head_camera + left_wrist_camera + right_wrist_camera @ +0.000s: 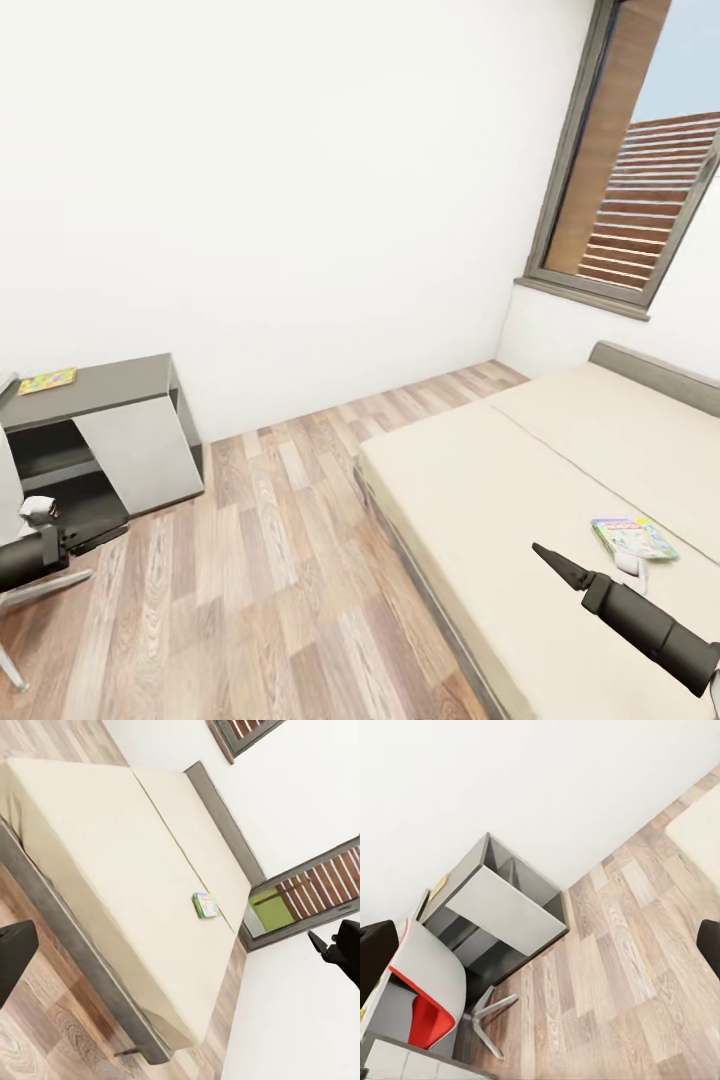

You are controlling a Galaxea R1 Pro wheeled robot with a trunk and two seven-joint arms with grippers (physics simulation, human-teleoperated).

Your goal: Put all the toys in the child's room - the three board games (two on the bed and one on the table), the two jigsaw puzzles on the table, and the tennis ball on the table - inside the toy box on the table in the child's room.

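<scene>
No readable writing anywhere; the box art is too small to make out.

Head view: bed (pixel 520 480) fills the 3–5 o'clock part of the frame, beige mattress w/ a seam running across it, roughly parallel to the low grey headboard (pixel 655 372) at 3 o'clock. One board game (pixel 633 538) lies flat on the mattress at approx 4 o'clock, pale face w/ green edge and colourful print, long axis running roughly from 10 to 4 o'clock. It sits just beyond the right arm, apart from it.

Right tool (pixel 560 566) at 4–5 o'clock: dark, tapering to one point toward 10 o'clock, hovering over the mattress, holding nothing. The fingers read as one tip, but I can't tell for certain if they're clenched.

Left tool (pixel 38 512) at 8 o'clock, dark pointed fingers on a dark arm w/ a pale piece on top, low over the floor; opening can't be told, nothing seen in it.

Dark grey side cabinet (pixel 105 440) at 9 o'clock against the white wall, w/ a small flat multicoloured square (pixel 47 380) on its top near the back-left corner. Wood-plank floor (pixel 270 560) btwn cabinet and bed. Window (pixel 640 160) w/ grey frame at 1–2 o'clock, slatted wall outside.

Left wrist view: whole bed, board game lying well toward the headboard end.

Right wrist view: cabinet, plus a grey chair (pixel 424 994) w/ red seat standing just beside it.
</scene>
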